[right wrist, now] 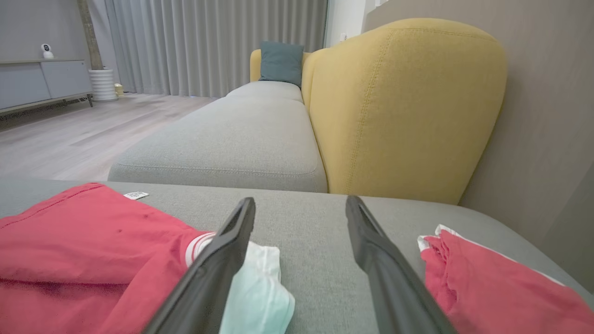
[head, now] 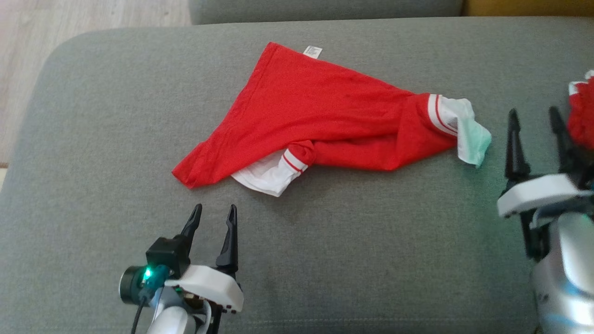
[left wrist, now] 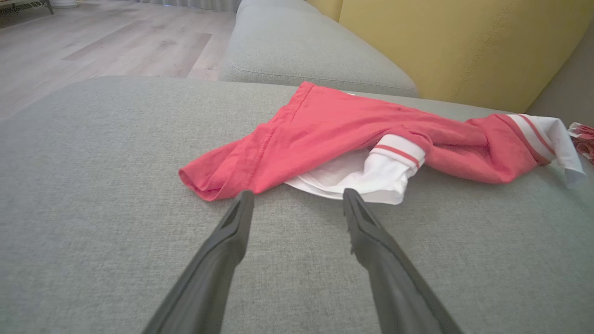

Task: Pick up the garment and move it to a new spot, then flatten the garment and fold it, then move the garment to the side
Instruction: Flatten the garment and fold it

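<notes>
Your left gripper (head: pixel 215 207) stood spread wide and empty, just short of the garment (head: pixel 315 106). Your right gripper (head: pixel 532 111) was open too, holding nothing

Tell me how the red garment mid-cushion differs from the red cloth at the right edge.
The garment lies spread in a rumpled wedge; the red cloth is bunched up. The garment lies left of the right gripper; the red cloth lies right of it. Both are red with white trim, on the grey cushion.
</notes>
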